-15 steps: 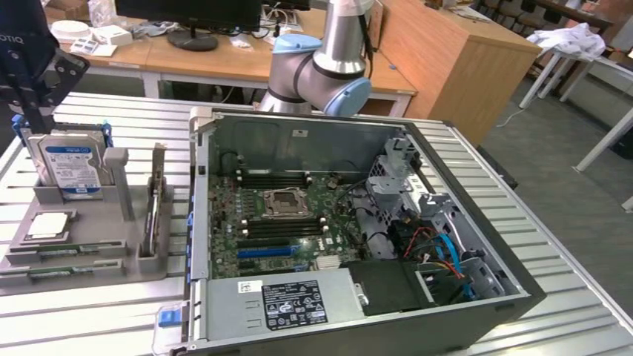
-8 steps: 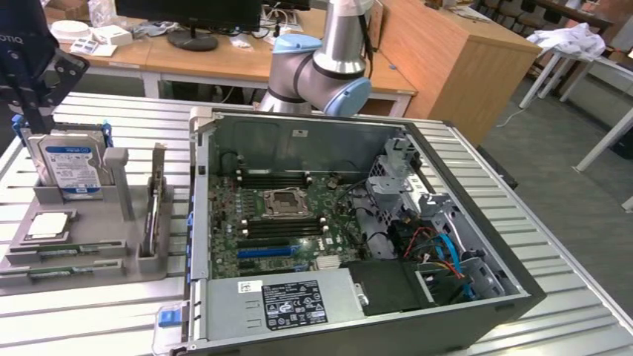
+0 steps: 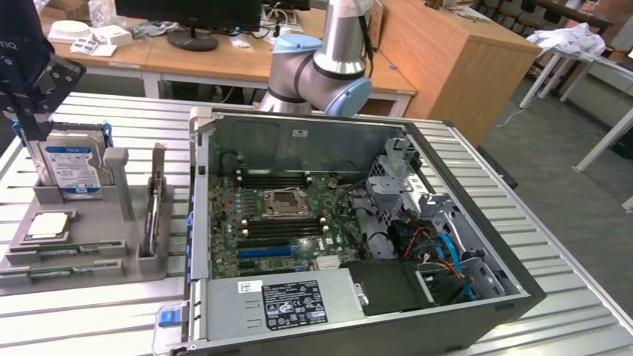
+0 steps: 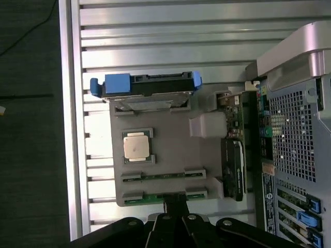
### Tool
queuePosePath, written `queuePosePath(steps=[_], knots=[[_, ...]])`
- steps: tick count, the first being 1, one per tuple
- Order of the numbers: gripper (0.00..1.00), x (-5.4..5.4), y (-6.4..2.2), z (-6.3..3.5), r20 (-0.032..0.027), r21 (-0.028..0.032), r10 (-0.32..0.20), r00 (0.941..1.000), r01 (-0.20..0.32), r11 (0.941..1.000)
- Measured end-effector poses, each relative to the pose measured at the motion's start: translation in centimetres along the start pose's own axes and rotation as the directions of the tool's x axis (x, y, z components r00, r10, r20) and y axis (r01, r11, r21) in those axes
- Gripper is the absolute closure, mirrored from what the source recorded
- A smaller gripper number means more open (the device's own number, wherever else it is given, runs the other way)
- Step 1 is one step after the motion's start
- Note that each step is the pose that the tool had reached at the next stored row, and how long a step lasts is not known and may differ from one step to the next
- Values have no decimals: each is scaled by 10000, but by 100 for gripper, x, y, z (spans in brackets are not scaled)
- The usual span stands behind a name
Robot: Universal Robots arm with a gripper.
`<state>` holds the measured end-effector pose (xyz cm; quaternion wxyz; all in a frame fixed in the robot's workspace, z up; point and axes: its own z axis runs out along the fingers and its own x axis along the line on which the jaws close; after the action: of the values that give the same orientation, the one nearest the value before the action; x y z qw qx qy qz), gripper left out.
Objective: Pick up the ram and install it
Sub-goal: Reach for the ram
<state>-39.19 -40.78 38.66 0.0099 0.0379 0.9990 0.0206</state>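
Hovering upper left in the exterior view, the closed, empty tool (image 3: pixel 30 130) hangs above the ram (image 4: pixel 152 197) in its holder (image 3: pixel 99 271); pickup seems unstarted, needing parted jaws.

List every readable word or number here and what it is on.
No text can be read for sure.
Hard drive label: too small.
Power supply label: too small.
White barcode sticker: blurred.
White letters on black housing: cut off.

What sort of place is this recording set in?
Likely a robotics lab or workshop: an open computer case sits on a slatted metal table, beside a parts tray, with wooden desks behind.
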Motion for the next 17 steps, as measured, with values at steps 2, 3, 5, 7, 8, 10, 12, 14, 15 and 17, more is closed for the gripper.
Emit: queuePosePath(steps=[2, 3, 5, 7, 8, 10, 12, 14, 15, 17], knots=[[89, -3, -35, -1, 0, 0, -1, 10000, 1, 10000], [89, -4, -52, -2, 0, 0, -1, 10000, 1, 10000], [89, -7, -83, -4, -1, 0, -1, 10000, 1, 10000], [89, -9, -112, -5, -1, 1, -1, 10000, 1, 10000], [89, -10, -126, -5, -1, 0, -1, 10000, 1, 10000], [89, -12, -150, -6, -1, 0, -1, 10000, 1, 10000], [89, -13, -166, -7, -1, 0, -1, 10000, 1, 10000], [89, -13, -172, -7, -1, 0, 0, 10000, 0, 10000], [89, -13, -172, -7, 0, 0, 1, 10000, -1, 10000], [89, -14, -172, -7, -1, 0, 0, 10000, 0, 10000]])
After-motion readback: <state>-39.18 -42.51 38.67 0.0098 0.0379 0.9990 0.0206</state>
